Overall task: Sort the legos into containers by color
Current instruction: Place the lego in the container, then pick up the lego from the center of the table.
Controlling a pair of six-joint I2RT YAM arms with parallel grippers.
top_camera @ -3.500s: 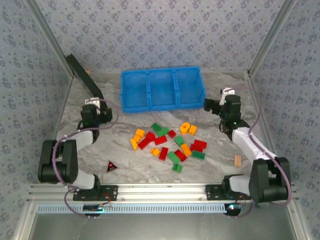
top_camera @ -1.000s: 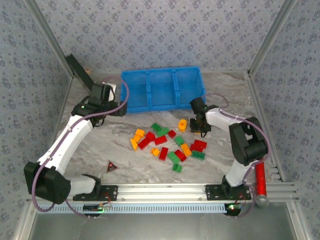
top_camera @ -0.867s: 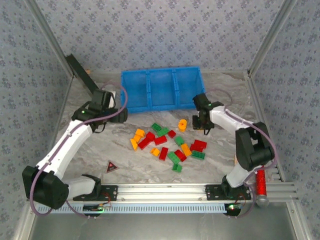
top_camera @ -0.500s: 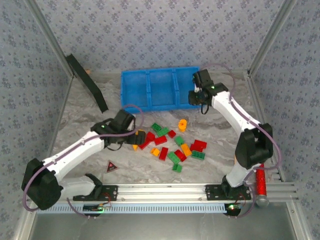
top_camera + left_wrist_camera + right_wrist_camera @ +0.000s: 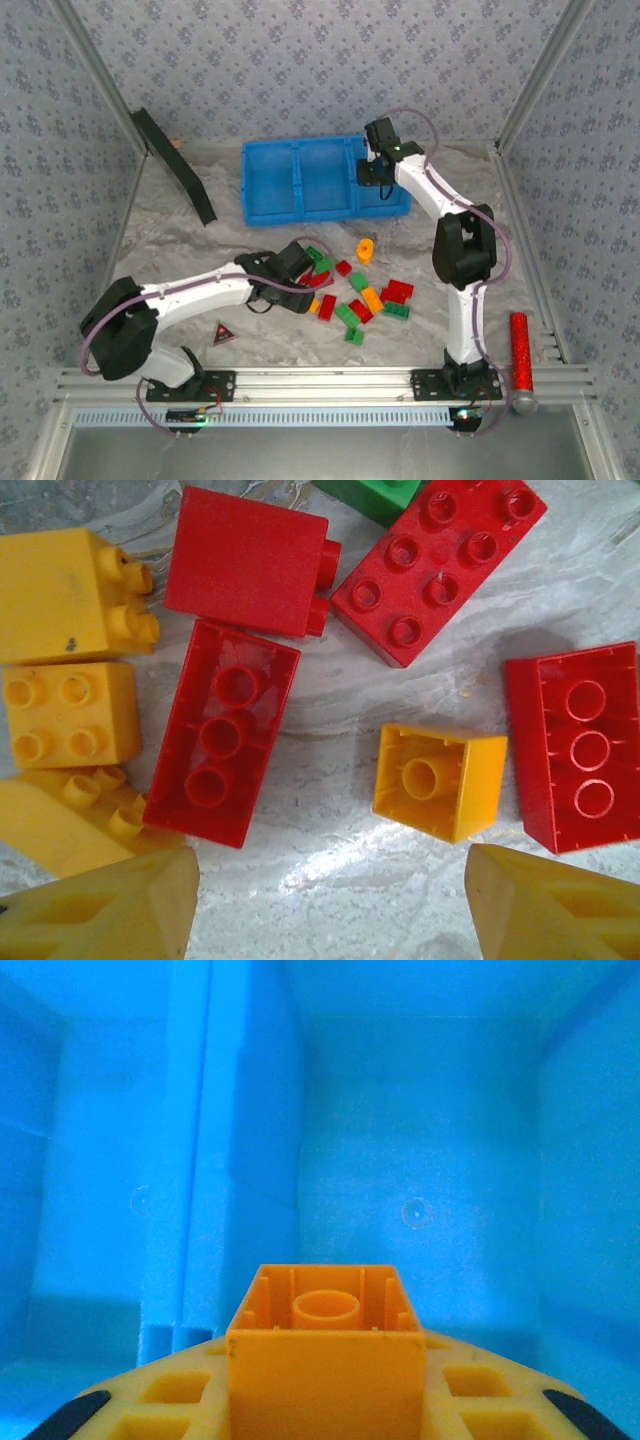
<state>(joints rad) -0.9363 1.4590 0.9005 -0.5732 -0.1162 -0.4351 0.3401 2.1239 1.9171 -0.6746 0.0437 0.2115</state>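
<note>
Legos (image 5: 350,290) mostly loose in a pile mid surface (image 5: 180,250), on the near side of the blue bin (image 5: 270,180). One orange brick (image 5: 325,1345) is off the pile. It is clamped in the right fingers (image 5: 160,1405), hollow underside toward the wrist camera, hanging over the bin's right compartment (image 5: 420,1160). In the top view the right arm (image 5: 430,195) is stretched far, its tip at that compartment. Meaning: the first drop looks about due and orange seems to go right, but it is not released yet. No brick seen on that compartment's floor.

Left fingers (image 5: 100,910) stand apart, gripping nothing, low over the pile's left end. Just ahead of them lie an upturned small orange brick (image 5: 440,780) and a long red brick (image 5: 225,730), also upturned. Which one is the target I cannot tell.

Versus 3.5 s ago: both arms were folded back then, left and right of the pile. A second ago the right fingers were down at the pile's far right, beside the round orange piece (image 5: 365,248). The brick that lay next to that piece is gone from there now. The left arm was up by the bin's left corner a second ago and at the pile's left edge half a second ago. Now it is further in over the pile, its fingers narrowed from their widest. Rest of the pile unmoved, except the round orange piece, which has shifted slightly.
</note>
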